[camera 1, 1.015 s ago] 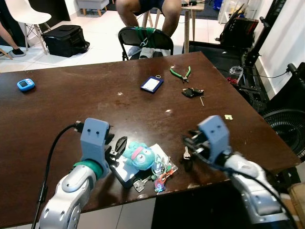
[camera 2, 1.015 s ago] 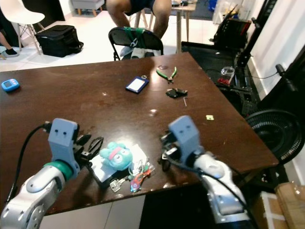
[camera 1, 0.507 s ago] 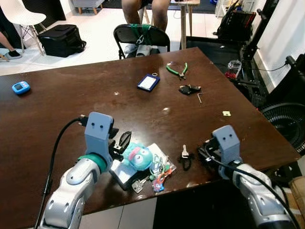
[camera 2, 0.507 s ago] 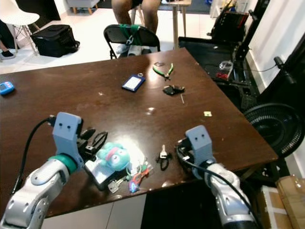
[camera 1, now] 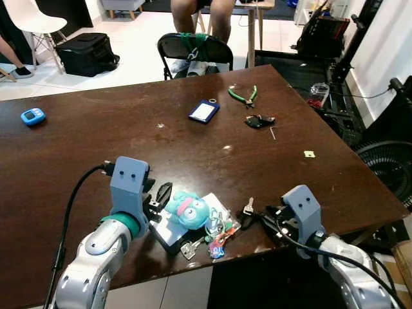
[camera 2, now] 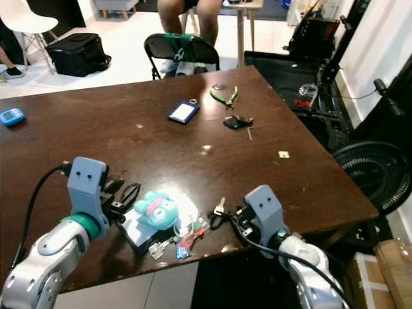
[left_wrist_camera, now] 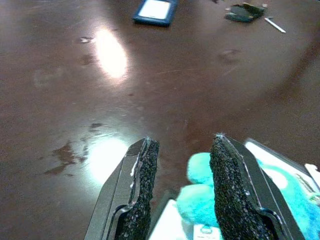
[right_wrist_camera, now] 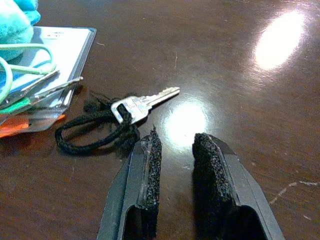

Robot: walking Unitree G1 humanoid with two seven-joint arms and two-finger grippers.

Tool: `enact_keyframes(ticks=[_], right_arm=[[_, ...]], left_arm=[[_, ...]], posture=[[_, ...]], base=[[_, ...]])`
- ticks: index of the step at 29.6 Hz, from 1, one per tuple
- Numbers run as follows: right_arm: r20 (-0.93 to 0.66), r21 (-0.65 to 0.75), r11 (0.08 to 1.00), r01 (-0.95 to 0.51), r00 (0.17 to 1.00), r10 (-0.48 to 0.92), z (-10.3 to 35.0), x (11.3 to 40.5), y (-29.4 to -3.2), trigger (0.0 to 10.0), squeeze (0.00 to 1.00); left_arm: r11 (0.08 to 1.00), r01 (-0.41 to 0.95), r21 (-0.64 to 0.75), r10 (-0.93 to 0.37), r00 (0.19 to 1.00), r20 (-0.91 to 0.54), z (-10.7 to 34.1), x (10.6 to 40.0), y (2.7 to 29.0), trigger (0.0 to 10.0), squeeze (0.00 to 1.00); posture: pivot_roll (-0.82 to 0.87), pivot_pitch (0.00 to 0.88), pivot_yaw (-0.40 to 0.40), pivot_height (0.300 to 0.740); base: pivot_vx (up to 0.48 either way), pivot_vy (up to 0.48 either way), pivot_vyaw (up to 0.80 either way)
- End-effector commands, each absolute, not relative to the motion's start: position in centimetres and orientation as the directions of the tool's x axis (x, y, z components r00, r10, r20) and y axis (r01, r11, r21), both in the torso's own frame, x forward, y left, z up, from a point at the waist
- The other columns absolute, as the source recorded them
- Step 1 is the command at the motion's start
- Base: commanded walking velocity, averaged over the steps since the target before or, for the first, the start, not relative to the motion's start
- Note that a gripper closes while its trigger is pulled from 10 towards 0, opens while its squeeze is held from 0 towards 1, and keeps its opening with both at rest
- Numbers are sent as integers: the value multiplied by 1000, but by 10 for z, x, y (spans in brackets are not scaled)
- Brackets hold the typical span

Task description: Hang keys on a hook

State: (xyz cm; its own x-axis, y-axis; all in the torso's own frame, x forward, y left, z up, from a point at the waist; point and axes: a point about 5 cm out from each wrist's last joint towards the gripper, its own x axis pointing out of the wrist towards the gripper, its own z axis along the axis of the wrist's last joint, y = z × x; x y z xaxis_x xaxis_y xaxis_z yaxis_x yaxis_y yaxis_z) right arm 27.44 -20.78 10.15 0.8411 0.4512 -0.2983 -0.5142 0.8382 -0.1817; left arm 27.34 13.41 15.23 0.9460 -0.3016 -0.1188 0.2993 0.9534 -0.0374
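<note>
A silver key (right_wrist_camera: pixel 142 103) on a black cord loop (right_wrist_camera: pixel 95 134) lies flat on the dark wooden table (camera 1: pixel 193 148), near its front edge. My right gripper (right_wrist_camera: pixel 175 145) sits low just right of the key, open by a narrow gap with nothing between its fingers; the tips stop short of the cord. To the left lies a keychain bundle with a teal plush toy (camera 1: pixel 188 210), coloured keys and a white card. My left gripper (camera 1: pixel 158 196) is open beside the plush (left_wrist_camera: pixel 215 200), on its left side.
Farther back on the table lie a blue card holder (camera 1: pixel 204 112), green pliers (camera 1: pixel 244 97), a black key fob (camera 1: pixel 259 121) and a blue timer (camera 1: pixel 32 116). A folding chair (camera 1: pixel 196 48) and a seated person are beyond the table. A fan (camera 1: pixel 386 161) stands at the right.
A second ago my right gripper was over the key; it drew back to the right, leaving the key on the table, and has now come back close. The left gripper stays by the plush.
</note>
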Motion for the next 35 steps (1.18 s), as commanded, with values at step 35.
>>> enact_keyframes(ticks=[35], right_arm=[[-135, -144, 787, -600, 800, 585, 128, 285, -180, 10000, 0]], left_arm=[[958, 287, -30, -288, 947, -143, 150, 274, 138, 10000, 0]], posture=[[-115, 85, 143, 740]], base=[[0, 0, 0]])
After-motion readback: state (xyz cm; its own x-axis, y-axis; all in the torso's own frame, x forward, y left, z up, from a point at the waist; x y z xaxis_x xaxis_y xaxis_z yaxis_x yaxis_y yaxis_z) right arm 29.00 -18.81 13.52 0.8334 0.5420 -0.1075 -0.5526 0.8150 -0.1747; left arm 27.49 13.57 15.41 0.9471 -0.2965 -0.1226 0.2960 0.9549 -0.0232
